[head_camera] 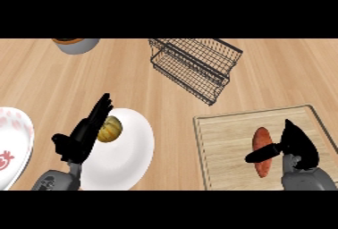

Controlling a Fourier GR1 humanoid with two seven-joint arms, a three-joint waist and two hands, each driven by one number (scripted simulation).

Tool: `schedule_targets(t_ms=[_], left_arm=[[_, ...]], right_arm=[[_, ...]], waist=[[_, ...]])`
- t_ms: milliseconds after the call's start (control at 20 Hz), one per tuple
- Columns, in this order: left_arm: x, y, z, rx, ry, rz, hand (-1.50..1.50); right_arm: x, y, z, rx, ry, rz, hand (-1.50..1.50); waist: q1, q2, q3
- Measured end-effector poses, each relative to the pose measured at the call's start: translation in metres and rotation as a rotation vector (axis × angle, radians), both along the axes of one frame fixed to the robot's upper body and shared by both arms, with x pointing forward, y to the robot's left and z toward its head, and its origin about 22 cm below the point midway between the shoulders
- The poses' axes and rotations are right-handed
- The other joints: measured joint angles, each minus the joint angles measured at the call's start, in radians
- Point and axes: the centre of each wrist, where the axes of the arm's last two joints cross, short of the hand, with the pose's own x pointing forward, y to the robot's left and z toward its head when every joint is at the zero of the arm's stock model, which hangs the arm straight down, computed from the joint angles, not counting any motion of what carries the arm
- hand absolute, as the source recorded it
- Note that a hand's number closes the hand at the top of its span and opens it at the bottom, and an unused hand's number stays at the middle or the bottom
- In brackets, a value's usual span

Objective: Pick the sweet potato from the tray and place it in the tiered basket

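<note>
An orange-red sweet potato lies lengthwise on the wooden tray at the lower right. My right hand stands just right of it, fingers straight and pointing away from me. Its thumb reaches left across the middle of the sweet potato, hiding that part. The fingers are not curled round it. The black wire tiered basket stands at the top centre, tilted in the view and with nothing in it. My left hand rests open at the lower left, fingers up.
A white plate lies partly under my left hand, with a small yellow-brown squash on it. A red-patterned plate sits at the left edge, and a grey bowl at the top left. Bare wooden counter separates tray and basket.
</note>
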Motion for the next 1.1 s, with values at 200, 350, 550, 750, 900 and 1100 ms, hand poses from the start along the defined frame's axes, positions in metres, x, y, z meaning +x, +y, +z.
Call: schedule_targets(t_ms=[200,350,550,750,900,1100], left_arm=[[0.006,0.001,0.002,0.002,0.001,-0.002,0.0],[0.006,-0.003,0.004,-0.007,0.005,-0.012,0.0],[0.005,-0.004,0.001,-0.006,0.004,-0.014,0.0],[0.006,-0.006,0.005,0.0,0.004,-0.012,0.0],[0.007,-0.002,0.007,-0.006,0.0,-0.012,0.0],[0.004,-0.003,0.004,-0.004,0.002,-0.016,0.0]], right_arm=[[-0.012,0.006,-0.005,0.007,0.002,-0.015,-1.5],[-0.01,0.007,-0.006,0.01,-0.001,-0.028,-1.5],[-0.012,0.009,-0.008,0.014,-0.02,-0.037,1.5],[-0.007,0.013,-0.008,-0.032,-0.08,-0.01,1.5],[-0.006,0.016,-0.007,-0.045,-0.107,0.0,1.5],[-0.002,0.021,-0.007,-0.062,-0.129,0.0,1.5]], waist=[[0.002,0.003,0.0],[0.009,0.004,0.0],[0.011,0.003,-0.001],[0.012,0.002,-0.003],[0.013,0.004,-0.002],[0.014,0.005,0.0]])
